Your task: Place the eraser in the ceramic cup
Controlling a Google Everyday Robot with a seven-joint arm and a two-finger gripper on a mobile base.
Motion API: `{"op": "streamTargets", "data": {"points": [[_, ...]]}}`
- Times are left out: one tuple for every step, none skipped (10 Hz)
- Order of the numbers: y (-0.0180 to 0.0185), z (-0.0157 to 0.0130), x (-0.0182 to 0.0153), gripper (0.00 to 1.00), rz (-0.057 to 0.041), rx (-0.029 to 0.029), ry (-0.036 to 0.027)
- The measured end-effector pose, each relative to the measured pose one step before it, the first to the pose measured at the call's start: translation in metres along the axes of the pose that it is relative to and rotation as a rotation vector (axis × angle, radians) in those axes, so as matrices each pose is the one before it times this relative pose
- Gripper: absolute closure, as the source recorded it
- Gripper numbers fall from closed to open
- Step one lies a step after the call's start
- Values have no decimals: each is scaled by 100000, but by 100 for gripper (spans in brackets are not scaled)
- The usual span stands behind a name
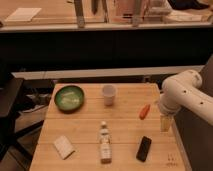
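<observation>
The black oblong eraser (144, 148) lies flat on the wooden table (125, 125), near the front right. The small white ceramic cup (108, 94) stands upright at the back middle of the table. My gripper (165, 124) hangs from the white arm (184, 96) over the table's right edge. It is to the right of and a little behind the eraser, and well right of the cup. It touches neither of them.
A round green bowl (69, 97) sits at the back left. An orange carrot-shaped piece (144, 111) lies between the cup and the gripper. A small bottle (104, 143) lies at the front middle. A flat white block (63, 147) lies at the front left.
</observation>
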Motion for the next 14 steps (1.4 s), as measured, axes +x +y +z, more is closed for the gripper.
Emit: {"op": "streamTargets", "data": {"points": [[567,810,-331,20,-1329,-690,-165],[497,382,-360,20,-1708,-600,105],[661,510,-448,20,-2223,-685,62],[582,655,-392,20,-1914,-629,65],[360,539,-251,20,-1756,-370,373],[707,1247,-519,20,-2942,-884,454],[408,565,-432,20,-1769,-688,-89],[347,336,-437,20,-2315,-521,303],[454,489,-446,20,-2431,-760,102],[224,315,-202,20,-1309,-341,23],[525,867,-457,20,-2333,-914,79],[301,716,-406,20,-1973,-438,131],[370,881,-484,20,-2234,-551,73],[213,523,-231,20,-1399,-275,11]]}}
